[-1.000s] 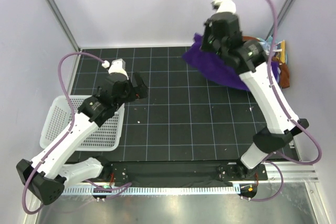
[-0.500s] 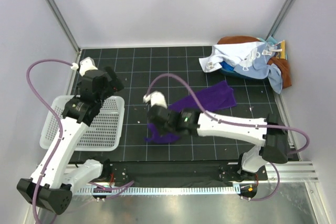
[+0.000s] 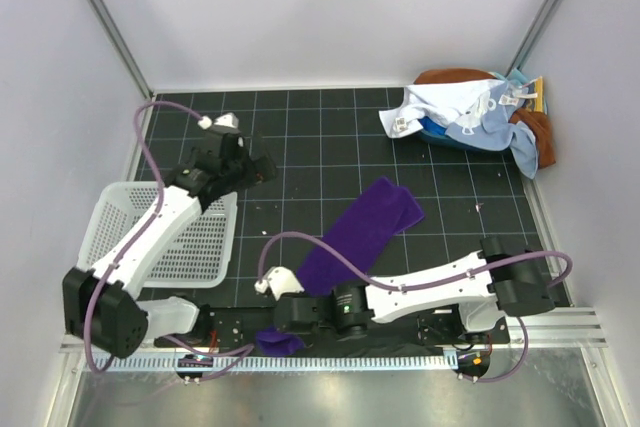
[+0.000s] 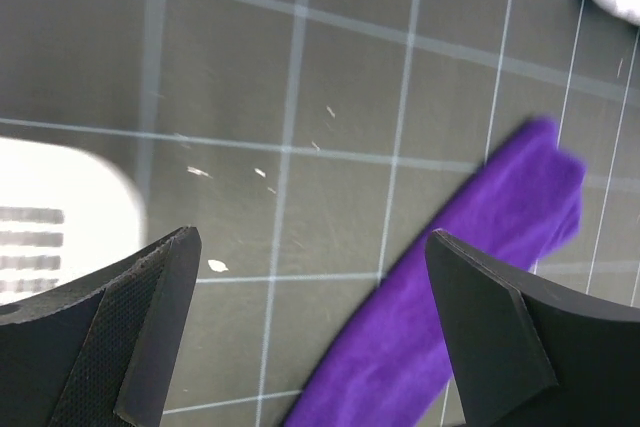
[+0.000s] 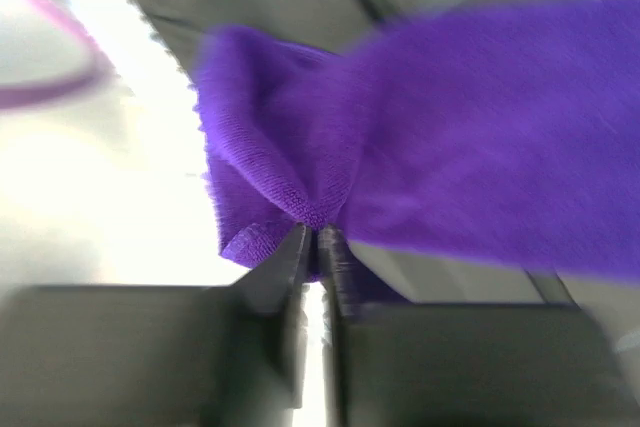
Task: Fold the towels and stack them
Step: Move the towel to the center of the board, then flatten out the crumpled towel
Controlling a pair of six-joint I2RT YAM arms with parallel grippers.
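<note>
**Purple towel (image 5: 480, 167) pinched at one end by the right gripper (image 5: 315, 237); left gripper (image 4: 310, 242) held open.**

The right gripper's fingers are clamped on a bunched corner of the purple towel, to the right of the white basket (image 3: 190, 247) and nearer the arm bases than it, just past the near edge of the black grid mat (image 3: 330, 137). From that grip the towel is drawn out in a long diagonal strip, away from the basket to the right and toward the back, with its far end laid flat on the mat. The left gripper is held with its fingers wide apart and nothing between them, above the mat just past the basket's far right corner. A heap of other towels (image 3: 460, 112), white, light blue and rust-brown, is seen well apart from the basket, far to its right at the back.
</note>
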